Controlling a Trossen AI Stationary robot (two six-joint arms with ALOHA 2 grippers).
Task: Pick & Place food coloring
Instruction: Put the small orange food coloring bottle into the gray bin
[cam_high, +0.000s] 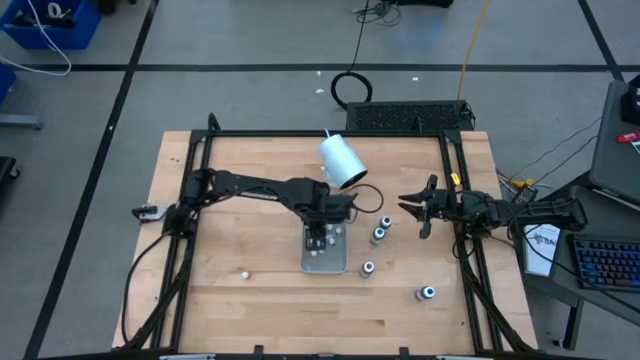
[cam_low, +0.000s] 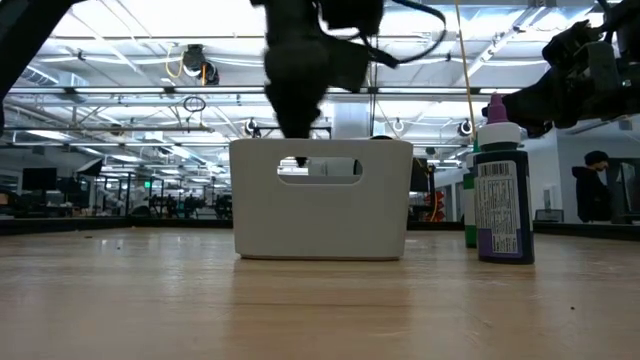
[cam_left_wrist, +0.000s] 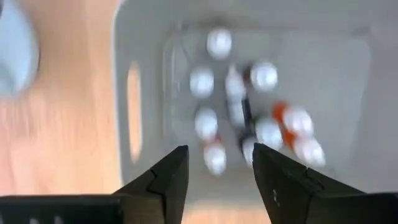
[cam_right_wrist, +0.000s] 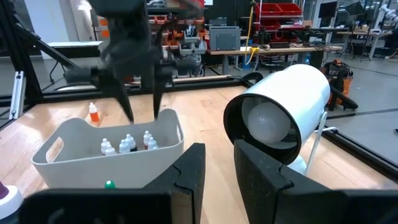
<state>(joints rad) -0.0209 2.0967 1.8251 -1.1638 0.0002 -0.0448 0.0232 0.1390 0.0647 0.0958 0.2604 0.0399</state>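
Note:
A pale rectangular tray (cam_high: 325, 262) (cam_low: 322, 200) sits mid-table with several tiny whitish food coloring bottles (cam_left_wrist: 208, 121) (cam_right_wrist: 127, 144) standing inside. My left gripper (cam_left_wrist: 221, 165) (cam_high: 320, 238) hangs open over the tray, fingers pointing down at the bottles and holding nothing. Dark, larger bottles stand on the table to the tray's right (cam_high: 378, 235) (cam_high: 368, 268) (cam_high: 427, 293); the low view shows a purple one (cam_low: 503, 190). One tiny bottle (cam_high: 243, 272) (cam_right_wrist: 93, 112) stands alone to the tray's left. My right gripper (cam_high: 420, 207) (cam_right_wrist: 217, 168) waits open at the right side.
A large white cylindrical lamp stands tilted beyond the tray, with its open mouth toward my right gripper. A black frame (cam_high: 330, 134) runs round the table. Bare wood lies toward the near edge (cam_high: 300, 315).

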